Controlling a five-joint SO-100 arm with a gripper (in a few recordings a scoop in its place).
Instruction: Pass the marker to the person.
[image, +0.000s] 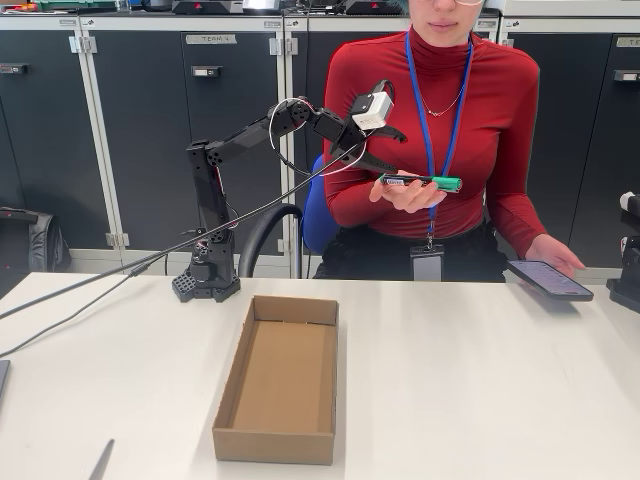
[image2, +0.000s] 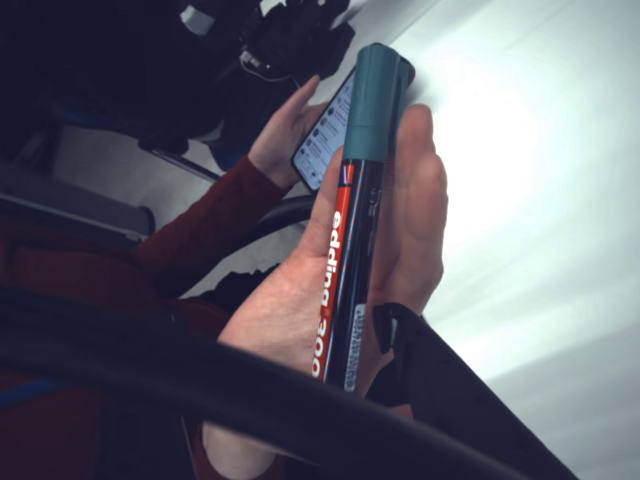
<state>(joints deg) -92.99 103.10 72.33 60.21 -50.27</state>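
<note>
Green-capped, the marker (image: 422, 182) lies across the person's (image: 440, 120) upturned palm (image2: 330, 300), its black barrel end reaching toward the gripper (image: 385, 168). The jaws have parted. In the wrist view one dark finger (image2: 385, 325) sits beside the barrel. We judge the handover near complete: release fully, then withdraw straight back without dragging the marker off the palm.

marker (image2: 355, 250) label "edding 300" (partly hidden), cabinet tag (image: 211, 39) "TEAM 4"
</note>
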